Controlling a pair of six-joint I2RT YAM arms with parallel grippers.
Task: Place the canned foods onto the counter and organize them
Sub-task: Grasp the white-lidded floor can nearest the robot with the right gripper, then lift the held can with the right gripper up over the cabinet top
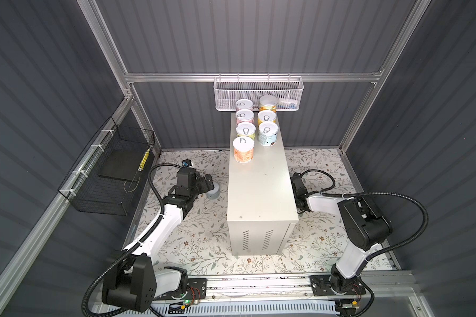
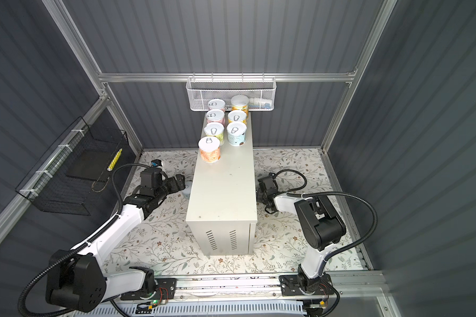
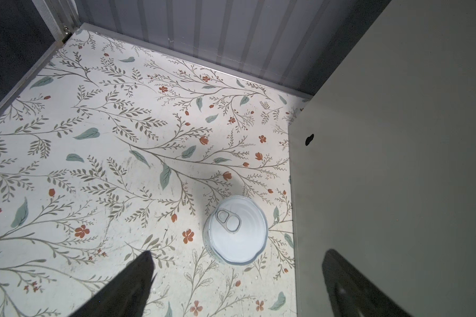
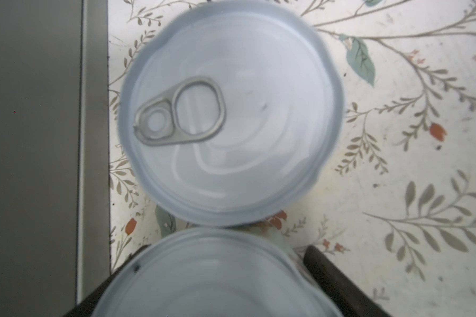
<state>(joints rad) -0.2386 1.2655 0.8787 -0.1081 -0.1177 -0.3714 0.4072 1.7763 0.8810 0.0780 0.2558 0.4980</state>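
Note:
Several canned foods stand in two rows at the far end of the counter [image 1: 261,192]; nearest is an orange-labelled can [image 1: 243,150] beside a pale blue one [image 1: 268,133]. Left of the counter, a can [image 3: 235,230] stands upright on the floral floor, seen in a top view as a can [image 1: 214,192]. My left gripper [image 3: 237,274] hovers open just short of it, with nothing between the fingers. Right of the counter, my right gripper [image 4: 212,274] has its fingers against both sides of a near can [image 4: 204,291]. A second can [image 4: 231,112] stands just beyond, touching it.
A white mesh basket [image 1: 259,93] hangs on the back wall just behind the cans. A black wire basket [image 1: 107,170] hangs on the left wall. The counter's side wall [image 3: 396,164] stands close beside the left can. The floral floor [image 1: 198,233] surrounds the counter.

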